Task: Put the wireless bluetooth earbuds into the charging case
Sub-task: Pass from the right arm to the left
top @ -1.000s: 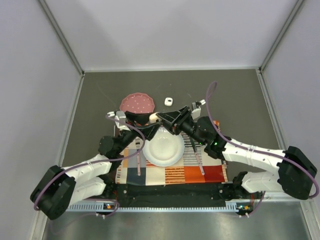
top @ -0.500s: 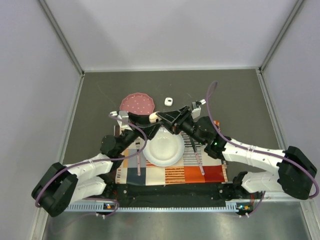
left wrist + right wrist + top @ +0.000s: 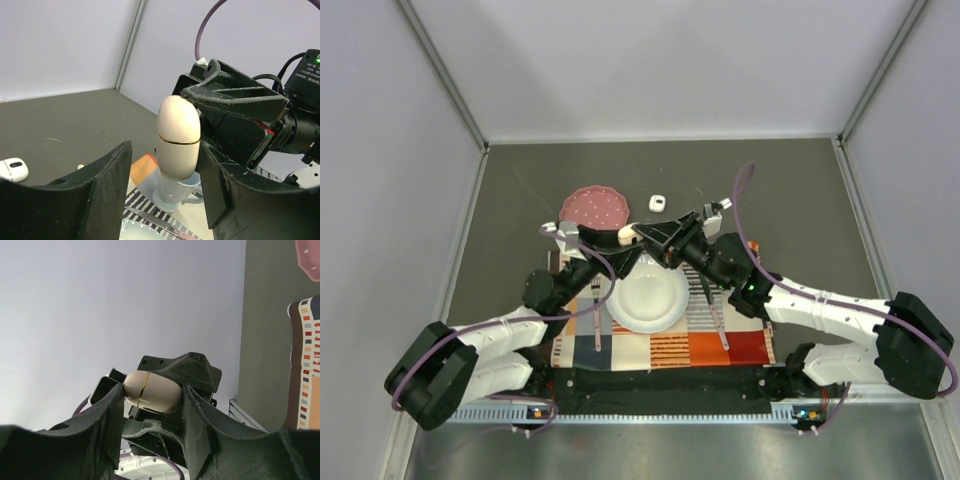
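Observation:
The charging case (image 3: pixel 178 137) is a cream egg-shaped shell with a thin gold seam, and it is closed. My right gripper (image 3: pixel 152 396) is shut on the case (image 3: pixel 151 389), holding it in the air above the mat. My left gripper (image 3: pixel 166 157) is open around the same case: one finger (image 3: pixel 220 185) is at its side, and a gap remains at the other finger (image 3: pixel 102 192). From above, the case (image 3: pixel 627 233) sits between both grippers. A small white earbud-like piece (image 3: pixel 658 202) with a dark spot lies on the dark table, and a tiny pale speck (image 3: pixel 80 166) lies near it.
A pale blue cup (image 3: pixel 182 189) stands on the patterned mat (image 3: pixel 740 345) below the right gripper. A white plate (image 3: pixel 648 298) lies on the mat, with a fork (image 3: pixel 596 312) on its left and a utensil (image 3: pixel 716 322) on its right. A pink plate (image 3: pixel 594 207) lies behind the left gripper.
The left gripper's jaws have narrowed around the case, and its wrist has edged slightly toward it. The right arm and the case have not moved.

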Tool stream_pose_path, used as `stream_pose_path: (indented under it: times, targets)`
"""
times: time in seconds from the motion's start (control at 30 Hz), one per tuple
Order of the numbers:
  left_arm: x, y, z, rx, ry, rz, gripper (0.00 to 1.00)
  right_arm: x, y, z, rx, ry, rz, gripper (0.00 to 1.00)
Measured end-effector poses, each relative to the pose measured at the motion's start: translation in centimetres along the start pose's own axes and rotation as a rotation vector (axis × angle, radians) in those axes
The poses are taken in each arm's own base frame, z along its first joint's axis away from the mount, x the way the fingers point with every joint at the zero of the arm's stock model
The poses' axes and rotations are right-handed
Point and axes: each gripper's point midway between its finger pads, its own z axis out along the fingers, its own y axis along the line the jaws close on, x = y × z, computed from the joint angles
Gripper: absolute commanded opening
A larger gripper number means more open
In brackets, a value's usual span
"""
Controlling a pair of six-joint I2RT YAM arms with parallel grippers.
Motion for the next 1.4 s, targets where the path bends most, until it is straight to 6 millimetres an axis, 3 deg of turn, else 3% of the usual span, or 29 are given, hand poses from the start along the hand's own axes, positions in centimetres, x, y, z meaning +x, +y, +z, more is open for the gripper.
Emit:
stream_pose_path:
  times: [0.27, 0.5, 0.73, 1.23, 1.4]
  targets:
    - [-0.8, -0.3, 0.0, 0.002, -0.023, 0.006, 0.64, 0.0, 0.0, 0.0, 0.001, 0.0, 0.001, 0.0]
    - [-2.2, -1.0, -0.1, 0.023, -0.063, 0.028, 0.59, 0.0, -0.1, 0.0, 0.002, 0.0, 0.007, 0.0]
    - [-2.2, -1.0, -0.1, 0.023, -0.062, 0.036, 0.6, 0.0, 0.0, 0.1, -0.001, 0.001, 0.008, 0.0]
    - [-1.4, -0.7, -0.1, 0.019, -0.04, 0.031, 0.45, 0.4, 0.3, 0.0, -0.012, 0.024, 0.02, 0.0]
    - [-1.4, -0.8, -0.1, 0.022, -0.039, 0.032, 0.31, 0.4, 0.3, 0.0, -0.011, 0.025, 0.02, 0.0]
